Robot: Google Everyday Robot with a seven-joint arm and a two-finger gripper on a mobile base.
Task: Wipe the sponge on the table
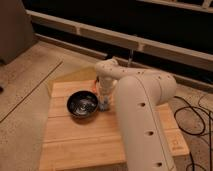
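the robot's white arm (142,115) rises from the lower right of the view and bends over the low wooden table (85,145), whose light top is made of parallel slats. its wrist turns down near the middle of the far half of the tabletop, so the gripper (103,104) points straight down, with its tip at or just above the wood. the gripper is closed. at its tip there is a small bluish patch, which is probably the sponge (104,107). it lies on the table directly under the fingers and just right of the bowl. whether the fingers pinch it or only press on it cannot be told from here.

a black bowl (83,105) stands upright on the table, just to the left of the gripper and very close to it. its inside catches a few pale glints. behind the bowl and the wrist, a small orange piece (95,89) shows near the far edge of the table, partly hidden by the arm.

the table stands on a speckled floor (25,85). black cables (192,117) loop across the floor to the right of the arm.
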